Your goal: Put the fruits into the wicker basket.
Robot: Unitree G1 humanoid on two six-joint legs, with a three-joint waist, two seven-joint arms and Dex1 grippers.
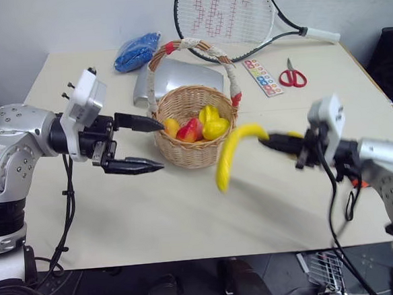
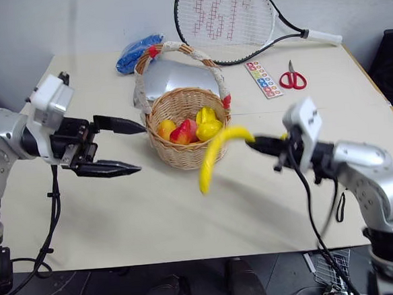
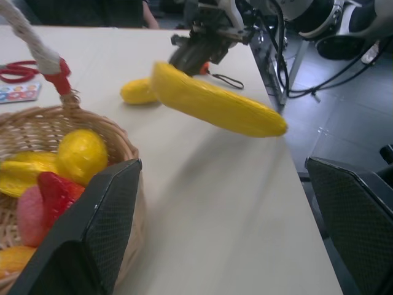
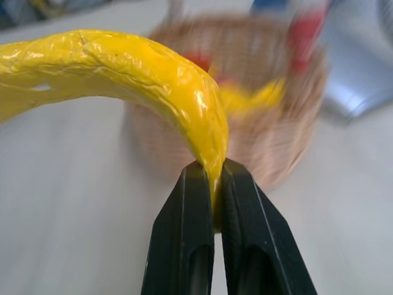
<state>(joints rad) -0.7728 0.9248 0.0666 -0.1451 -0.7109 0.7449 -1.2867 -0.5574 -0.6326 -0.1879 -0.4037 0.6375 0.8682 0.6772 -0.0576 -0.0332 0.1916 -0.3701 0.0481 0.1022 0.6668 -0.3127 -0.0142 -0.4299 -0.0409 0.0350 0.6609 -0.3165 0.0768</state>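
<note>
The wicker basket (image 1: 195, 147) stands mid-table with its white-wrapped handle arching over it. Inside lie several fruits: a yellow one (image 1: 214, 127), a red-and-yellow one (image 1: 190, 130) and an orange one (image 1: 171, 127). My right gripper (image 1: 267, 141) is shut on one end of the long yellow banana (image 1: 231, 157), which hangs above the table just right of the basket, its free end drooping. A small yellow fruit (image 3: 138, 91) lies on the table behind the banana. My left gripper (image 1: 160, 145) is open and empty, level with the basket's left wall.
A tennis racket (image 1: 227, 13) leans at the back. Red scissors (image 1: 293, 77) and a colour-dot card (image 1: 262, 77) lie at the back right. A blue bag (image 1: 136, 52) and a silver pouch (image 1: 178, 78) sit behind the basket. The table's front edge (image 1: 190, 254) is near.
</note>
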